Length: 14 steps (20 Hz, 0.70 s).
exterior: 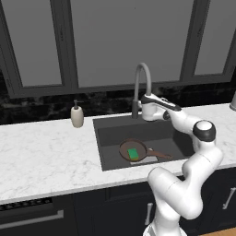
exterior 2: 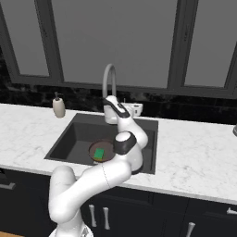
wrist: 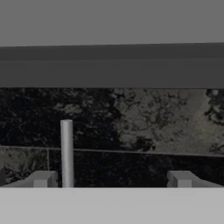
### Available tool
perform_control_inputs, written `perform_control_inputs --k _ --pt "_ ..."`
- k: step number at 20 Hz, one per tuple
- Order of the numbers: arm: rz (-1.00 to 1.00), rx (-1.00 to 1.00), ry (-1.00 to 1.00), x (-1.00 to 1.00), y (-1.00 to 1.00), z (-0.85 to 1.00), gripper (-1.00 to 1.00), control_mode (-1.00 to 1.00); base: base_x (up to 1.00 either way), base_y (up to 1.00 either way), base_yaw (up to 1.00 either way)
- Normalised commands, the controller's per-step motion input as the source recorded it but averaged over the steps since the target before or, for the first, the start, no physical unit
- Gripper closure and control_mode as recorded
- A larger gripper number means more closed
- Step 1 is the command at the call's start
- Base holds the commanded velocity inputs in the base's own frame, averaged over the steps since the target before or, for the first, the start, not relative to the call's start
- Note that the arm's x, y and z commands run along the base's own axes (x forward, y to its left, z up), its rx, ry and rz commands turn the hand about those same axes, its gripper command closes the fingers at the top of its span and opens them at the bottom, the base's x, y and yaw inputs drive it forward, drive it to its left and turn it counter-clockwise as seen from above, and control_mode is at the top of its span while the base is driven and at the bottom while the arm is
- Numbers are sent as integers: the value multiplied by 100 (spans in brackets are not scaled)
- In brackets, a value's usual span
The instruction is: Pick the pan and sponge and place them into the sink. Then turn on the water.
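The dark-brown pan (exterior: 125,148) (exterior 2: 107,149) lies on the floor of the dark-grey sink (exterior: 115,130) (exterior 2: 69,136), its thin handle pointing right in the left base view. The green sponge (exterior: 133,153) (exterior 2: 99,153) rests flat inside the pan. My gripper (exterior: 144,111) (wrist: 111,179) hovers at the back rim of the basin, just right of the grey gooseneck faucet (exterior: 143,73) (exterior 2: 109,78) (wrist: 66,151). Its fingers stand wide apart with the faucet's thin grey lever between them, facing the black backsplash. No water runs from the spout.
A beige soap dispenser (exterior: 77,115) (exterior 2: 59,106) stands on the white marble counter (exterior: 46,152) (exterior 2: 194,152) left of the sink. A grey object (exterior: 233,101) sits at the counter's far right edge. Dark window frames rise behind the backsplash.
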Motion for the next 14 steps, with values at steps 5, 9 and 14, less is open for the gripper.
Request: perform_control_inputs --k 5,9,14 --pt "-1 0 0 0 -23 0 -100 -100 0 0 0" --pt "-1 0 0 -2 -28 0 -100 -100 0 0 0" --pt "-4 0 0 -8 -41 0 -100 -100 0 0 0"
